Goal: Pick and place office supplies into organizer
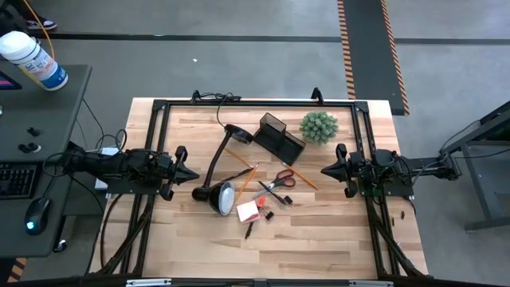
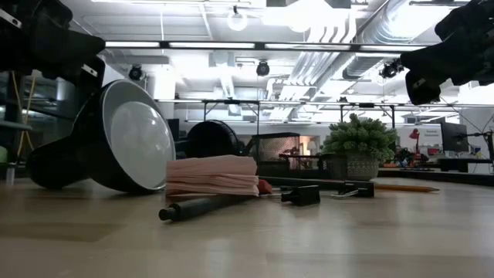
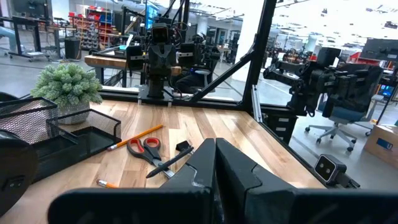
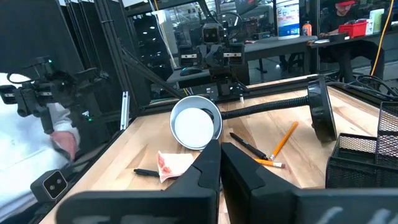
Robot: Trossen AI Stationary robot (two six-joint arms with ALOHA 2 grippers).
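Organizer (image 1: pixel 280 136): rear middle of the table (image 1: pixel 319 239), plant ball (image 1: pixel 319 126) just beside it on the right.
Desk lamp (image 1: pixel 223 171): left of the organizer, base to the rear, head lying toward the front.
Scissors (image 1: pixel 279 182): before the organizer, pencils (image 1: pixel 243 177) on either side.
Sticky-note pad (image 1: pixel 249 210): just right of the lamp head (binder clips (image 1: pixel 264 209) close by).
Pen (image 1: pixel 249 229): before the pad.
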